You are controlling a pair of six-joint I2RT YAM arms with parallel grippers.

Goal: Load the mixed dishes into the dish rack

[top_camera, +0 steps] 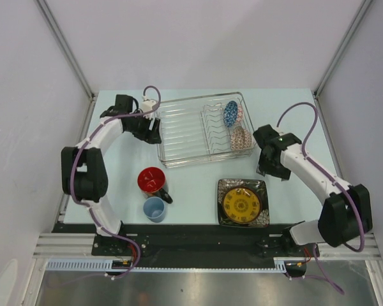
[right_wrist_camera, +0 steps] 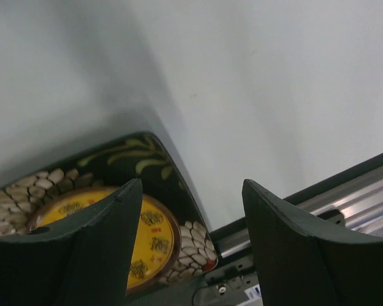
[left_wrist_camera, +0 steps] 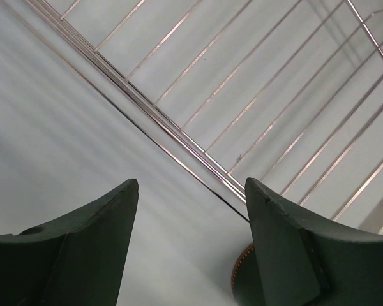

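Observation:
The dish rack (top_camera: 185, 131) stands at the back of the table. A blue-patterned bowl (top_camera: 230, 113) and a pinkish-beige bowl (top_camera: 241, 137) stand on edge in its right end. A red-inside dark mug (top_camera: 152, 180) and a small light-blue cup (top_camera: 154, 208) sit at the front left. A round yellow plate (top_camera: 241, 204) lies on the dark square floral plate (top_camera: 225, 186). My left gripper (top_camera: 154, 134) is open and empty beside the rack's left rim (left_wrist_camera: 179, 134). My right gripper (top_camera: 269, 172) hangs open and empty, right of the square plate's corner (right_wrist_camera: 147, 153) and the yellow plate (right_wrist_camera: 150, 236).
White walls and metal frame posts enclose the table on three sides. A black rail (right_wrist_camera: 319, 197) runs along the near edge, just beyond the square plate. Bare table (top_camera: 191, 185) lies between the mug and the plates.

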